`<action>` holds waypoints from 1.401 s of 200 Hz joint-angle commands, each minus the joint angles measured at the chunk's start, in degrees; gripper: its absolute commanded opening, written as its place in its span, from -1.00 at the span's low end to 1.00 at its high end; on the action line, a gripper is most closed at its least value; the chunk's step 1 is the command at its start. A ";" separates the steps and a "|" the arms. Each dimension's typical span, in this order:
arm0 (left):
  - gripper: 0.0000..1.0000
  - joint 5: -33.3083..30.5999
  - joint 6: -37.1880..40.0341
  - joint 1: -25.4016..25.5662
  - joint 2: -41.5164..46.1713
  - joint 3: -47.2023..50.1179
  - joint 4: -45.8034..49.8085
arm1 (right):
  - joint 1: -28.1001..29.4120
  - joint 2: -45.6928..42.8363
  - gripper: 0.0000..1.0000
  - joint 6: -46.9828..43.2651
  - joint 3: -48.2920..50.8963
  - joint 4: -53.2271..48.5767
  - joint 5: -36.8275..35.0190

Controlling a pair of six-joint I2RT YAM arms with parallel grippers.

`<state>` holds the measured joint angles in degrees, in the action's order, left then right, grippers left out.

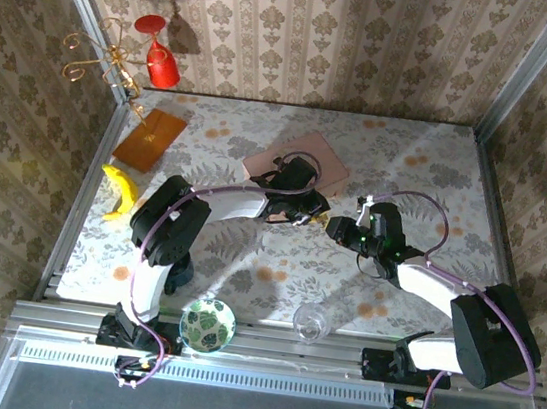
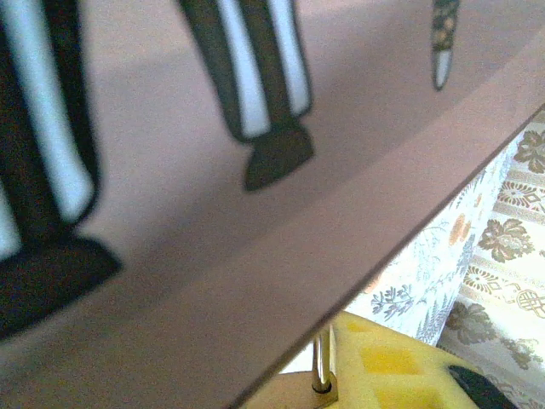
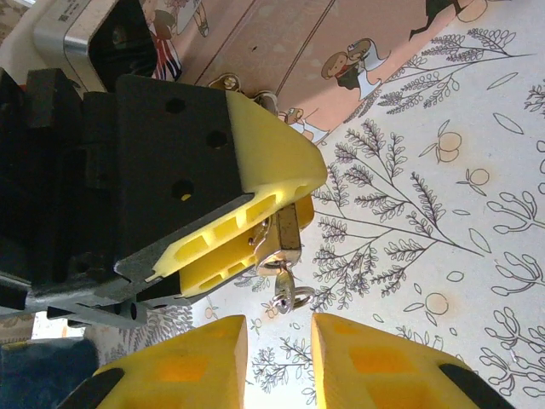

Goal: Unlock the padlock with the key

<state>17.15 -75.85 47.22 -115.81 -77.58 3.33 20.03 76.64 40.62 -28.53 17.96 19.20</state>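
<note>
Two pincers of mine face each other near the middle of the flowered table (image 1: pixel 421 153), just in front of the pink box (image 1: pixel 311 161). My left pincer (image 3: pixel 294 213) is pinching the padlock (image 3: pixel 278 234). The little brass-coloured lock sits between its yellow fingers, just beside the near edge of the box.

A small metal piece (image 3: pixel 288 294) hangs from the lock's lower end; whether it is a key or a ring I cannot tell. From my left wrist I see the shackle (image 2: pixel 321 362) rising next to one yellow finger (image 2: pixel 383 366), under the rim of the box's picture lid.

My right pincer (image 3: pixel 278 345) is spread a little, with nothing between its fingers. Its tips point at the hanging piece, close to it but not touching.

Well apart from all this, a banana (image 1: pixel 119 192) lies at the left edge of the table. A patterned bowl (image 1: pixel 207 324) and a clear glass (image 1: pixel 310 321) stand at the near edge, between the bases of my arms.
</note>
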 commanded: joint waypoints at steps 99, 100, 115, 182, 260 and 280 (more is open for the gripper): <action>-1.00 6.36 -4.84 1.72 -2.58 1.34 -1.48 | 0.27 5.57 -0.49 -0.04 -3.94 4.67 0.92; -1.00 6.39 -4.83 1.73 -2.58 1.31 -1.48 | 0.31 5.64 -0.49 0.02 -3.96 4.69 0.92; -1.00 6.41 -4.81 1.73 -2.45 1.37 -1.49 | 0.28 6.49 -0.49 0.31 -4.24 5.32 0.93; -1.00 6.32 -4.78 1.66 -2.23 1.38 -1.64 | 0.27 8.00 -0.54 1.80 -3.38 7.54 1.01; -1.00 6.23 -4.83 1.73 -1.96 1.37 -1.95 | -0.43 9.11 -0.70 5.43 -1.44 11.30 2.13; -1.00 6.22 -4.90 1.82 -1.87 1.20 -1.85 | -0.61 10.63 -0.78 7.68 -0.98 13.95 3.21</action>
<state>16.67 -76.49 47.33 -115.87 -77.36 2.28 19.49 84.95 45.30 -30.26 26.50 20.56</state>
